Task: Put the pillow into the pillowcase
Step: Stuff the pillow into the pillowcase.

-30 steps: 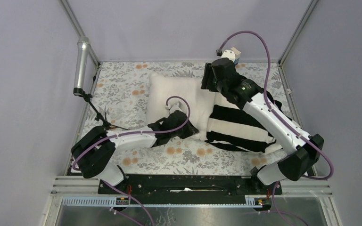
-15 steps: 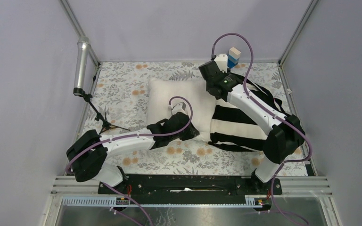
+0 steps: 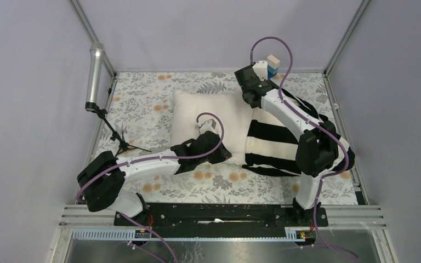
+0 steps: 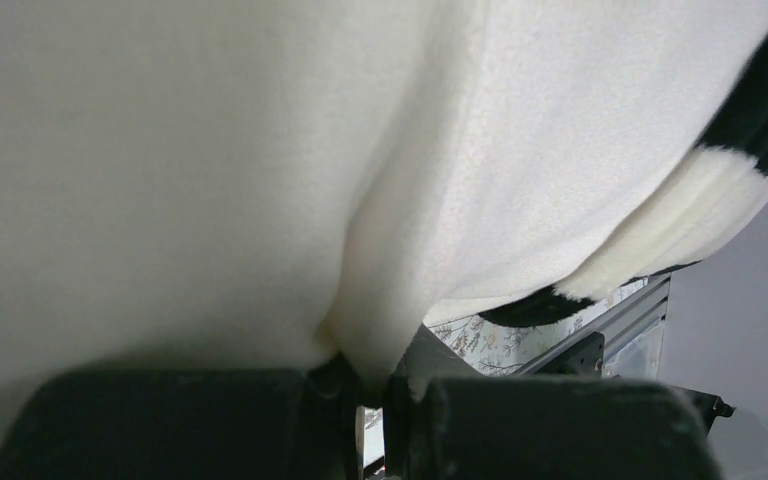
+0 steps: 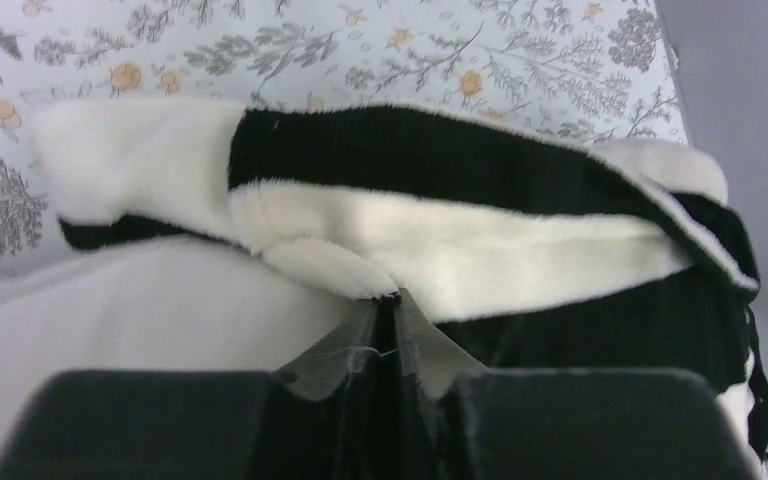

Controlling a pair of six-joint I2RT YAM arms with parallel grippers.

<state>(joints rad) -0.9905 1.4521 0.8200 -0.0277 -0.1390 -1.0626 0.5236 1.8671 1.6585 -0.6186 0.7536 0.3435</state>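
One pillow and one pillowcase. Two arms, left arm and right arm, so two end effectors: left end effector, right end effector. One box just past the right one; one silver cylinder well off the left one.

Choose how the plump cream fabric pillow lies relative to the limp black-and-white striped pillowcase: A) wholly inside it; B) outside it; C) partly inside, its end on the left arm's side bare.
B: from above, the striped pillowcase lies against the end of the cream pillow on the right arm's side; both ends lie bare.
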